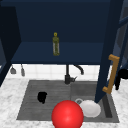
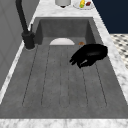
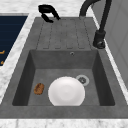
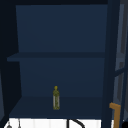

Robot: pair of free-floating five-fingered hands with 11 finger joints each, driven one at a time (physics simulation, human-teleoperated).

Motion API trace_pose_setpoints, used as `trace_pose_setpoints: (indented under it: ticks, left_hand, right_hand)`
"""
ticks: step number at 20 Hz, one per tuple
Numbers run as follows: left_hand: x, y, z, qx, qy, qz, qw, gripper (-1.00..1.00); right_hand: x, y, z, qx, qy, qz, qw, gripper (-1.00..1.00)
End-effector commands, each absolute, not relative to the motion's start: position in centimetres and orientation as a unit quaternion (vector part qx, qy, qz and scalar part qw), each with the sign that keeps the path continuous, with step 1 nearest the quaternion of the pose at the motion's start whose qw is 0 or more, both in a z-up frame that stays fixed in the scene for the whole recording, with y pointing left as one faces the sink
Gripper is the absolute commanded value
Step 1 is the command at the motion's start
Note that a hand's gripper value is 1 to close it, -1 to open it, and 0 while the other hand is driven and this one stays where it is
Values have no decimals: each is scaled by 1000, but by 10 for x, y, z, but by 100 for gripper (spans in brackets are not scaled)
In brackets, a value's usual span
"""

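front view: left hand (image 1: 42, 97) over drainboard (image 1: 32, 105).

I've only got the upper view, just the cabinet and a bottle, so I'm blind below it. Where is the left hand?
Observer: The left hand is over the draining board, left of the basin, fingers relaxed and holding nothing.
Operator: And the right one?
Observer: The right hand is just right of the wooden handle on the open cabinet door; I can't tell whether it touches it.
Operator: Anything in the basin?
Observer: A white plate lies on the bottom, with a small brown thing beside it.
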State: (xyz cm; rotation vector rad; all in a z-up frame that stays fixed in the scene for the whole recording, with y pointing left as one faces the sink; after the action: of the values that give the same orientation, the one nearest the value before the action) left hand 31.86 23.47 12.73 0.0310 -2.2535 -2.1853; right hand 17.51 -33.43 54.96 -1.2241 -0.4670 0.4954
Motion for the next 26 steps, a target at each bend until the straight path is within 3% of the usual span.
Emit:
trace_pose_setpoints:
  ticks: [1,26]
  left_hand:
    - [319,235,127,10,-718,-696,1,0]
    - [319,235,127,10,-718,-696,1,0]
  right_hand:
    - [176,-304,562,-549,-191,245,776,-100]
    - [291,-247,540,-605,-92,144,777,-100]
